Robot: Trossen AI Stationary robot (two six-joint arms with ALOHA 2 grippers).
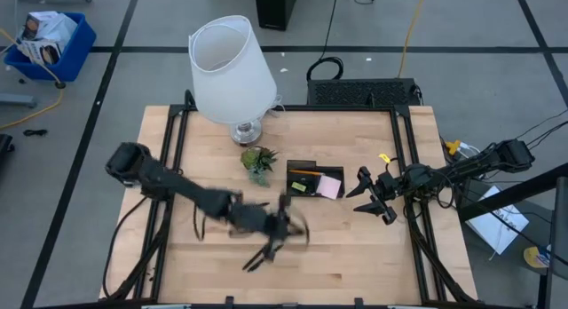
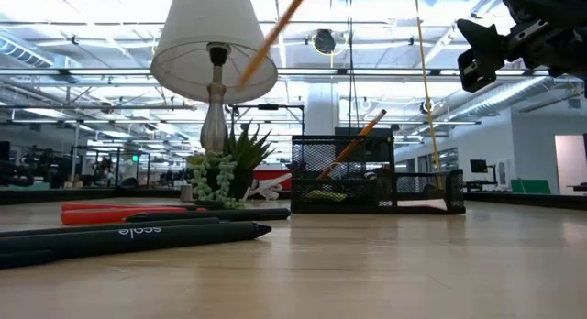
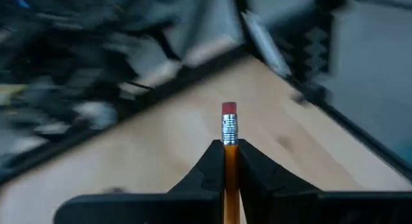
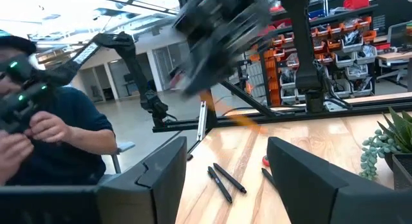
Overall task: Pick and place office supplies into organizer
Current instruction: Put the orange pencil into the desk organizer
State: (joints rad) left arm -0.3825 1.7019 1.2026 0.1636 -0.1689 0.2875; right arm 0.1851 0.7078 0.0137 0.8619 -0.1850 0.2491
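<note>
- Orange pencil (image 3: 230,147) pinched between the left gripper's (image 3: 230,161) fingers, eraser end sticking out past the fingertips; long axis runs along the fingers.
- Low view: that pencil (image 2: 275,33) is tilted, up off the table, crossing in front of the lamp shade (image 2: 215,39).
- Left gripper (image 1: 277,227) sits over the table's front middle, in front of the organizer (image 1: 314,179).
- Organizer holds another pencil (image 2: 356,142), leaning, and a pink sticky-note pad (image 1: 330,186).
- Black pens (image 4: 223,180) lie flat on the wood; red-handled scissors (image 2: 119,212) beside them.
- Right gripper (image 1: 376,195) just right of the organizer, fingers spread, holding nothing.
</note>
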